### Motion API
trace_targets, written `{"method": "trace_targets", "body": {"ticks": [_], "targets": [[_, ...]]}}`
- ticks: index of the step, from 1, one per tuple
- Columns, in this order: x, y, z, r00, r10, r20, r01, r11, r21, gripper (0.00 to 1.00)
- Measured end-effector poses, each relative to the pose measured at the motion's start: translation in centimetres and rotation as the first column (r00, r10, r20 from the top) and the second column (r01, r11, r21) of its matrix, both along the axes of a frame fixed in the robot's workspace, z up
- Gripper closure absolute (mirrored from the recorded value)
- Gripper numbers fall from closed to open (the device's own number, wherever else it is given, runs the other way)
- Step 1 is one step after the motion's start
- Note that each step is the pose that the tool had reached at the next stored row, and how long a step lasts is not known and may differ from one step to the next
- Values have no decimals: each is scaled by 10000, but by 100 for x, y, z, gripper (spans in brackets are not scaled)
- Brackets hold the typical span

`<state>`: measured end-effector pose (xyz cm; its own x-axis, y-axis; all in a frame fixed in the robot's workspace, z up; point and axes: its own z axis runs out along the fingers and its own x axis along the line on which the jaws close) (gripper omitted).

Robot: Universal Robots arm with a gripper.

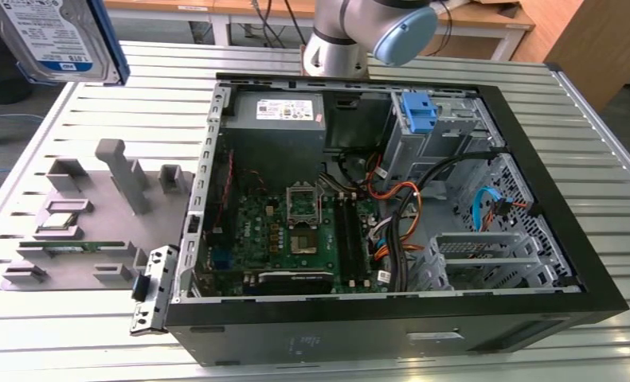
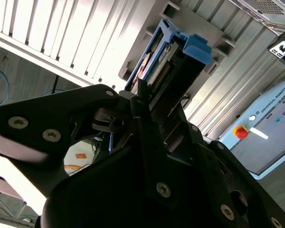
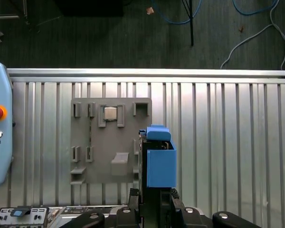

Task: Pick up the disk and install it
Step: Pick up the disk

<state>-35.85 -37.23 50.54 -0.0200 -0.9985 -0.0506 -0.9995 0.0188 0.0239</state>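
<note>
The disk [image 1: 57,38] hangs high in the air at the exterior view's upper left, above the slatted table, label side showing with a blue rail along its edge. In both wrist views it stands edge-on between the black fingers, with its blue rail [image 3: 160,164] and blue end piece [image 2: 194,47] showing. My gripper [image 3: 154,202] is shut on the disk [image 2: 167,64], which reaches out past the fingertips. Below the disk lies the grey fixture plate [image 3: 111,142].
The open computer case [image 1: 326,342] lies on its side mid-table, with motherboard [image 1: 304,231], grey power-supply box [image 1: 277,127] and a blue bracket [image 1: 418,111] at the drive bay. The grey fixture plate [image 1: 81,215] sits beside the case. A teach pendant [image 3: 0,137] lies at the table edge.
</note>
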Motion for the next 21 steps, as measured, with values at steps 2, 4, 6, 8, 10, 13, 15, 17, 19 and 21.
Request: {"method": "trace_targets", "body": {"ticks": [2,4,6,8,10,13,15,17,19,21], "targets": [[20,0,1,10000,0,-1,0,10000,-1,65],[37,0,0,10000,0,0,0,10000,0,65],[53,0,0,10000,0,-1,0,10000,0,65],[70,0,0,10000,0,-1,0,10000,0,65],[88,0,1,10000,0,-2,0,10000,-1,65],[114,0,0,10000,0,-1,0,10000,0,65],[129,0,0,10000,0,-1,0,10000,0,65],[142,0,0,10000,0,0,0,10000,0,65],[146,0,0,10000,-1,-1,1,10000,0,65],[156,0,0,10000,0,-1,0,10000,0,65]]}}
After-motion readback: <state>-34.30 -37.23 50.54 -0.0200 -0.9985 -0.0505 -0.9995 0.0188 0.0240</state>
